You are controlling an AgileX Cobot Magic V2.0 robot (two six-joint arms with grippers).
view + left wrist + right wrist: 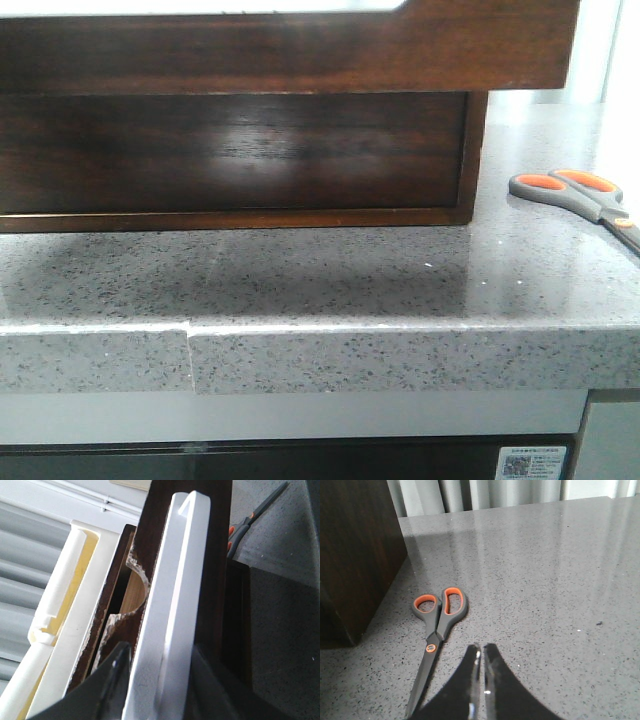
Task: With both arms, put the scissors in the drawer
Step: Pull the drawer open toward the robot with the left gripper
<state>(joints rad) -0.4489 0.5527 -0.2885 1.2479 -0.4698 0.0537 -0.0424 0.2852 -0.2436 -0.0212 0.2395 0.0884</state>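
The scissors (pixel 575 192), grey with orange-lined loops, lie closed and flat on the speckled counter to the right of the wooden unit. In the right wrist view the scissors (pixel 437 625) rest just beside my right gripper (pixel 481 647), which hangs shut above the counter with nothing in it. The drawer (pixel 300 50) juts out over the counter at the top of the front view. My left gripper (pixel 159 652) has its fingers around the long silvery-grey handle on the drawer's dark front, one finger on each side. Neither gripper shows in the front view.
The dark wood cabinet body (pixel 230 150) stands under the drawer, its side (pixel 355 555) close to the scissors. Behind the drawer front are a wood panel with a half-round notch (pixel 125 575) and a cream plastic box (pixel 75 580). The counter's front edge (pixel 300 350) runs across.
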